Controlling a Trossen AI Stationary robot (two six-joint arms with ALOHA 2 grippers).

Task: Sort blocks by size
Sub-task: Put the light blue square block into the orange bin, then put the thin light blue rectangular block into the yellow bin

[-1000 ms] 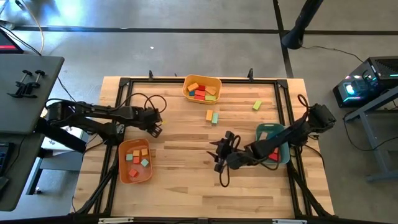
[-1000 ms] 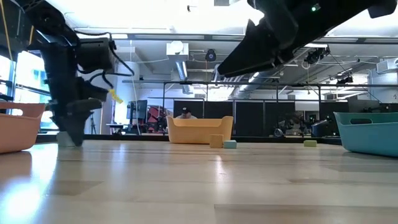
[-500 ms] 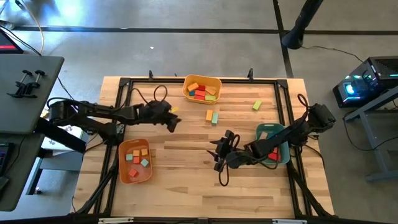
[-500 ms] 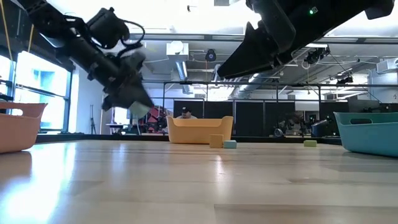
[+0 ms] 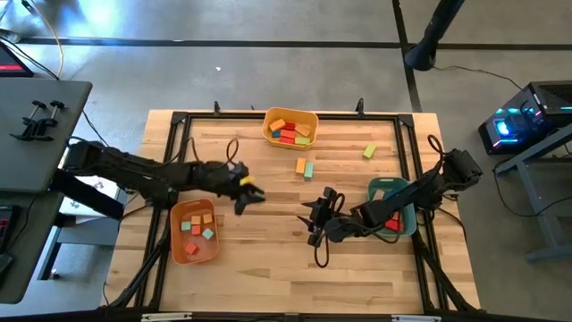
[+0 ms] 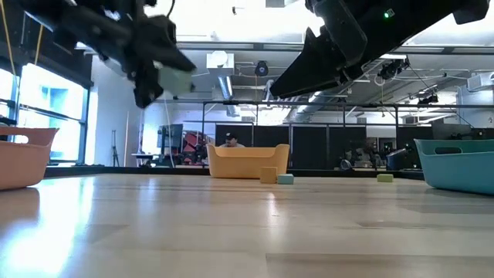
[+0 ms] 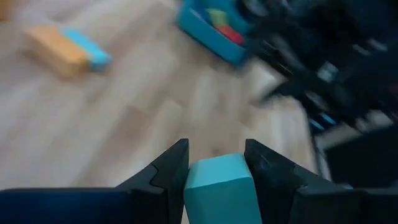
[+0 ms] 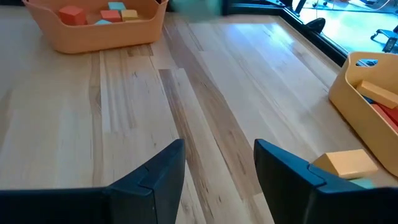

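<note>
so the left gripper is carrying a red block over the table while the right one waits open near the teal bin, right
Not quite: the block clamped in the left gripper is teal, not red, as the left wrist view shows. The rest holds: it is up over the table, and the right gripper waits open beside the teal bin.

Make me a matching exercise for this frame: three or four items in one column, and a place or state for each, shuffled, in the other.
Items:
1. left gripper
2. right gripper
3. yellow bin
4. teal bin

Places or states:
A. at the table's far edge
B. open, holding nothing
C. by the right arm
D. shut on a teal block, above the table

Pairs: 1-D, 2-B, 3-A, 4-C
</note>
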